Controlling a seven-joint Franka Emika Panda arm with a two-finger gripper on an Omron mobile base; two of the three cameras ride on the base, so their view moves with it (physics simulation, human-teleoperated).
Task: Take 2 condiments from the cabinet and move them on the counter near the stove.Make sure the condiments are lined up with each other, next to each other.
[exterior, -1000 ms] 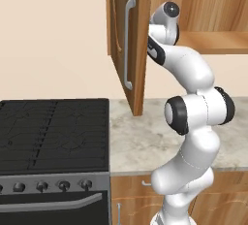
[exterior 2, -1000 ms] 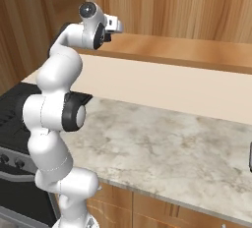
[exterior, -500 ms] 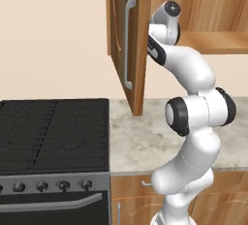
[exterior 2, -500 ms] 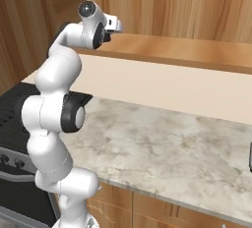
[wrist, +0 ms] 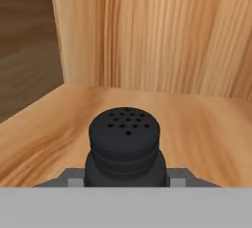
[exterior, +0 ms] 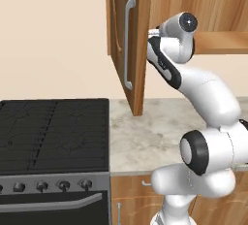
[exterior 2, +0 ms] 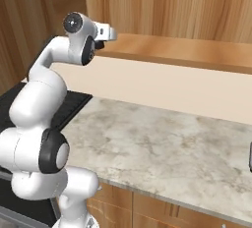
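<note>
Hand view looks into the cabinet [wrist: 162, 40], where the black shaker bottle [wrist: 125, 147] stands upright on the wooden shelf [wrist: 206, 128], its perforated cap facing the camera. Grey finger pads [wrist: 74, 178] show at either side of the bottle's body, pressed against it, so the jaws are closed on the bottle. Behind it are the bare wood-grain back wall and the left side wall of the cabinet; the shelf around the bottle carries no neighbour that can be seen from here.

Left base view has the arm reaching up and into the cabinet, with the gripper [exterior: 154, 34] hidden just past the edge of the open door [exterior: 127, 49]. That door hangs out over the counter [exterior: 145, 136], its long silver bar handle [exterior: 129, 44] facing the stove side, and it stands between the arm's wrist and the space above the stove [exterior: 53, 132]. The stove's black grates sit left of the counter, with a row of dark knobs [exterior: 63, 185] and an oven handle on its front.

Right base view shows the wrist level with the shelf edge, the gripper [exterior 2: 109, 34] pointing inward. The marbled counter below is wide and bare near the arm; a dark object's edge [exterior 2: 250, 157] shows at the far right, too cropped to identify. The second condiment cannot be made out.
</note>
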